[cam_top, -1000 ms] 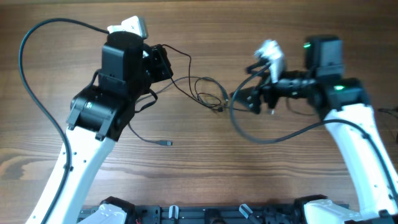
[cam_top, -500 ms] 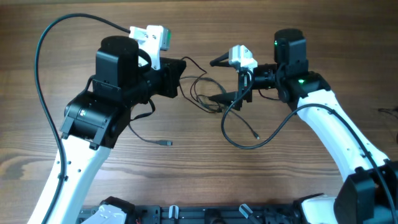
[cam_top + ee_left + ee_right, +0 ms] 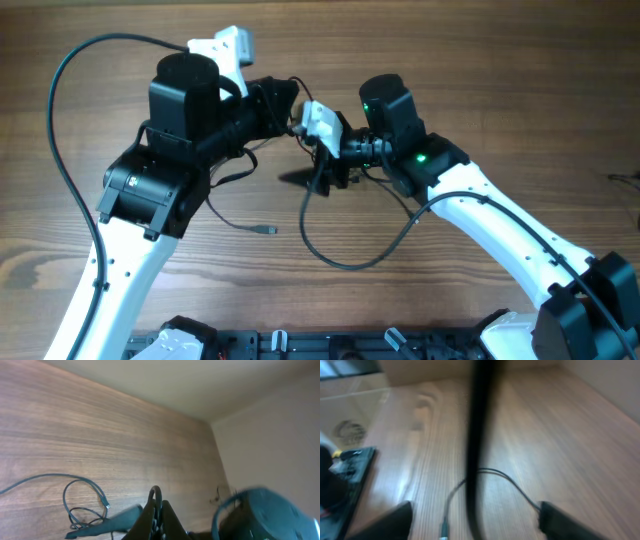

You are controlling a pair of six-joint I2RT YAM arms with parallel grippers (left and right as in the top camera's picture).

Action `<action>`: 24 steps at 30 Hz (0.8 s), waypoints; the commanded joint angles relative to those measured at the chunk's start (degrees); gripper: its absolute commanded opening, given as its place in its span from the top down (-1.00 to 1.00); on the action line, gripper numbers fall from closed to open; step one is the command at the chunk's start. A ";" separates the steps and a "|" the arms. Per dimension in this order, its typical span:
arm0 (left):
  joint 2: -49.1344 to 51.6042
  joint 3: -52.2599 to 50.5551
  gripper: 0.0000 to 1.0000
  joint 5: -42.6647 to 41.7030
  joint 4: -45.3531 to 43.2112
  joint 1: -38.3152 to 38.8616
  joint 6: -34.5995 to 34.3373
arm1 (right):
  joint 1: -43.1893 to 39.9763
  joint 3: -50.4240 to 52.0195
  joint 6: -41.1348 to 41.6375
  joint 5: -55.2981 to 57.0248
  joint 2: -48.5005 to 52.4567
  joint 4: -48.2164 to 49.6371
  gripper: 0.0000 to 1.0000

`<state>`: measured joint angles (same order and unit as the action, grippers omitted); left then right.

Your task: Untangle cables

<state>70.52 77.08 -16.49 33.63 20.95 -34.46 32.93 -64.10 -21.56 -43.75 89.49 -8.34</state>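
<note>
Swinging inward, the right claw (image 3: 318, 172), fingers apart, now reaches the cables (image 3: 82, 510) beside the left claw (image 3: 285, 100), which is pinched on a strand; a second grasp looks near.

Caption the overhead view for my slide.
Left gripper, shut, meets the open right gripper mid-table; one cable trails to its plug on the table.

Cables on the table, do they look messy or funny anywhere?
Yes. In the left wrist view the cables sit bunched in overlapping loops on the wooden table, so they look tangled. In the overhead view one plug end lies apart from them on bare wood.
</note>
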 commanded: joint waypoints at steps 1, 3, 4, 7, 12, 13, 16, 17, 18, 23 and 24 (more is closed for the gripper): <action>-1.16 -0.07 0.92 6.84 0.26 0.15 -7.02 | 0.20 0.00 9.70 14.10 1.05 0.15 0.50; -1.16 -0.07 0.92 8.96 0.70 0.15 -7.02 | 0.17 0.00 11.52 16.90 1.05 -0.26 0.84; -1.16 -0.07 0.92 10.40 1.14 0.15 -7.02 | 0.09 0.00 11.47 16.94 1.05 -0.35 0.91; -1.16 -0.07 0.92 13.88 3.04 0.15 -7.02 | 0.02 0.00 11.47 16.96 1.05 -0.33 0.91; -1.16 -0.07 0.92 27.45 11.15 -0.35 -13.64 | -1.16 0.00 11.50 16.96 1.05 -1.40 0.91; -1.14 -0.09 0.92 30.38 13.18 -0.72 -14.97 | -1.53 0.00 11.67 16.96 1.05 -1.66 0.91; -0.94 -0.09 0.09 32.85 16.72 -1.51 -15.93 | -3.78 -0.13 15.72 17.42 0.83 -1.97 0.91; -0.70 -0.09 -0.58 32.85 17.64 -1.60 -15.93 | -4.90 -0.31 16.81 17.38 0.57 -2.05 0.91; -0.26 -0.09 -0.97 32.85 18.67 -1.57 -15.93 | -6.67 -0.74 18.60 17.38 0.17 -2.47 0.91; 3.61 -0.26 -1.00 32.81 22.27 -1.57 -15.93 | -18.25 -8.39 20.06 15.78 -3.89 -10.84 0.91; 4.74 -0.26 -1.00 32.81 22.38 -1.57 -15.93 | -20.24 -10.49 20.06 14.78 -4.55 -12.76 0.91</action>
<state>71.59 76.97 14.35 55.29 19.49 -49.74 18.72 -66.92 -3.36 -27.07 89.21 -17.08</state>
